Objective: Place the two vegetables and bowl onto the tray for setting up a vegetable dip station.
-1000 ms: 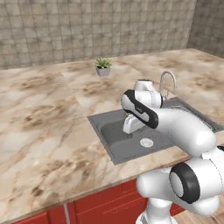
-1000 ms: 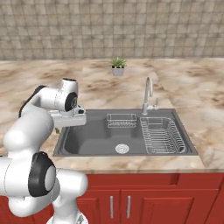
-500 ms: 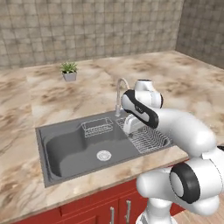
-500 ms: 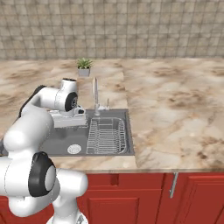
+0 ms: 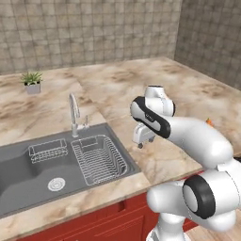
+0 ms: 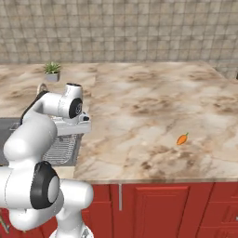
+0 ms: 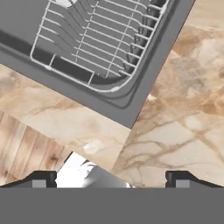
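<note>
A small orange carrot (image 6: 182,138) with a green top lies on the marble counter, far to the right of the arm. In the left base view only the tip of the carrot (image 5: 209,122) peeks out behind my forearm. My gripper (image 5: 141,143) (image 6: 74,134) hangs over the counter at the sink's right rim, pointing down. In the hand view the gripper (image 7: 111,179) is open, with nothing between its fingertips (image 7: 43,178). The bowl and the tray are out of view.
A grey sink (image 5: 28,174) with a wire dish rack (image 5: 99,157) and a faucet (image 5: 74,113) lies left of the arm. A potted plant (image 6: 52,70) stands by the back wall. Marble counter (image 6: 148,107) stretches right to a tiled corner; red cabinets sit below.
The whole picture has slid left, so the base has driven right along the counter. The sink now lies at the left and the carrot has come into view. The gripper stayed open.
</note>
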